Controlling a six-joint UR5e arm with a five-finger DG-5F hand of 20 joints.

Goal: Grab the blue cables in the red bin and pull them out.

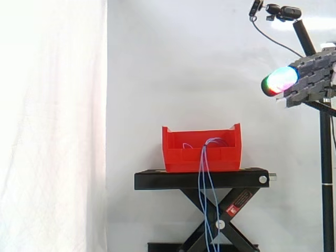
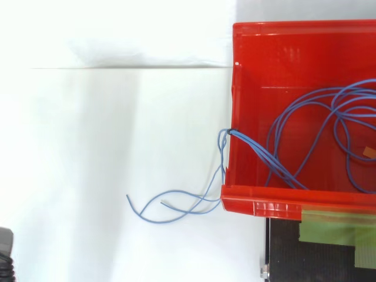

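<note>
The red bin (image 1: 181, 157) stands on a black scissor stand (image 1: 202, 179). Thin blue cables (image 2: 257, 150) lie in loose loops inside the bin. A bundle of them runs over the bin's wall (image 2: 264, 202) and hangs down past the stand (image 1: 202, 194), with loose ends trailing below. My hand (image 1: 312, 79) is high at the right edge of the side view, well above and to the right of the bin. Its fingers point straight left with a glowing fingertip (image 1: 280, 80), and it holds nothing.
A camera (image 1: 283, 11) on a black pole (image 1: 326, 173) stands at the right, close behind my hand. White curtain hangs behind and to the left. Green tape (image 2: 335, 226) covers part of the stand beside the bin. A dark object (image 2: 4, 258) sits at the lower left.
</note>
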